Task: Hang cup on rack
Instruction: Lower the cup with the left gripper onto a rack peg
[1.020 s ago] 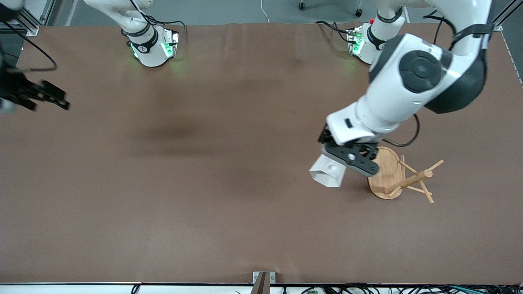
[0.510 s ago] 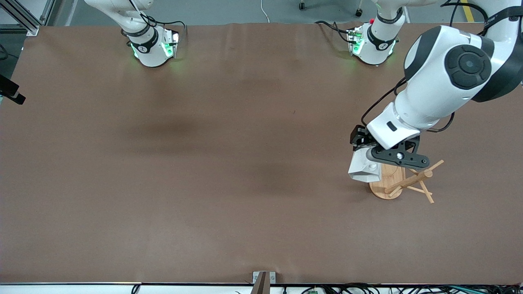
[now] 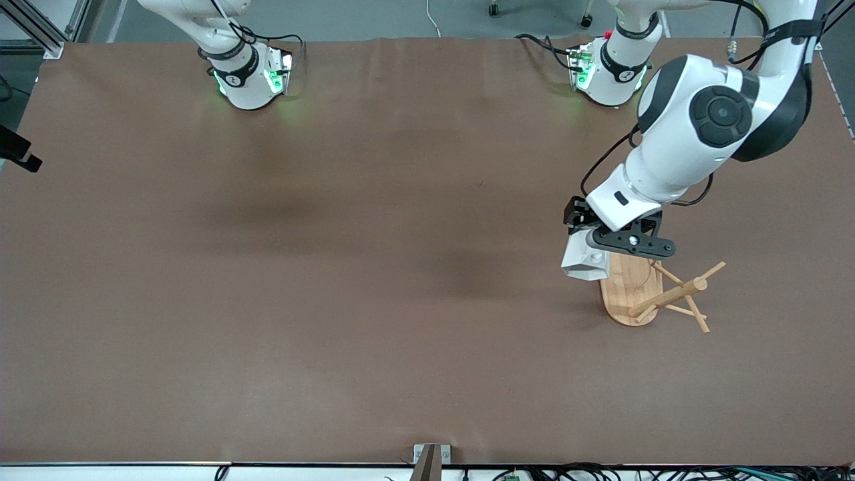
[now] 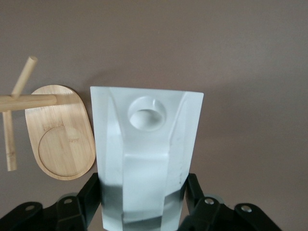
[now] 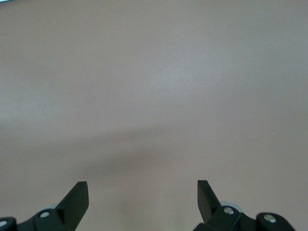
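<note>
The white faceted cup [image 3: 584, 262] is held in the air by my left gripper [image 3: 590, 246], which is shut on it. The cup hangs over the table at the edge of the rack's oval base [image 3: 628, 294], on the side toward the right arm's end. In the left wrist view the cup [image 4: 147, 154] fills the middle between the black fingers [image 4: 91, 192], its handle hole facing the camera. The bamboo rack [image 3: 671, 294] stands with its post and pegs free; its base [image 4: 60, 132] and a peg [image 4: 21, 79] also show there. My right gripper [image 5: 143, 192] is open and empty over bare table.
The brown table [image 3: 334, 267] spreads wide toward the right arm's end. A black part of the right arm's hand [image 3: 19, 152] shows at the table's edge there. Both arm bases [image 3: 247, 80] stand along the table's back edge.
My left gripper has carried the cup toward the rack, up to the edge of its base. The right gripper has drawn back to the table's edge and then stayed still.
</note>
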Robot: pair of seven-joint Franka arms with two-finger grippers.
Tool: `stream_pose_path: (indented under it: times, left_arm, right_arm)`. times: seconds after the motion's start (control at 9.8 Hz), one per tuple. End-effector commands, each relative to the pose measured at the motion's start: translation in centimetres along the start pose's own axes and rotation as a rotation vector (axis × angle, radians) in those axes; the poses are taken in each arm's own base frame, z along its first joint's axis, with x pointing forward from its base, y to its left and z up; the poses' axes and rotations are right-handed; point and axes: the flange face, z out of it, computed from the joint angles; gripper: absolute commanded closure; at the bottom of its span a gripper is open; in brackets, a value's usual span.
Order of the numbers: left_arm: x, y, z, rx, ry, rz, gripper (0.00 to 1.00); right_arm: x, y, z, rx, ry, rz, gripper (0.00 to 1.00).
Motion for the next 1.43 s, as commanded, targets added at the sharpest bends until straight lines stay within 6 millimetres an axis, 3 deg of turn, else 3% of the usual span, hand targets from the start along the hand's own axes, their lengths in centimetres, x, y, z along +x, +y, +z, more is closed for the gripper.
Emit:
stream_pose_path:
  times: [0.0,0.41,0.82,1.33]
  left_arm:
    - [-1.4,-2.8,0.9,0.008,-0.009,0.062,0.99]
    - [-0.7,-6.9,2.2,-0.053,-0.009,0.196,0.99]
    - [0.1,-8.9,3.2,-0.104,0.034,0.275,0.99]
    - [-0.5,-11.1,4.4,-0.12,0.015,0.242,0.99]
  right_arm:
    - [0.9,0.2,0.1,0.0,-0.006,0.009,0.0]
    - [1.4,0.3,-0.6,0.011,0.01,-0.008,0.0]
    - [1.4,0.3,-0.6,0.005,0.01,-0.004,0.0]
    - [1.4,-0.3,-0.6,-0.001,0.01,0.032,0.0]
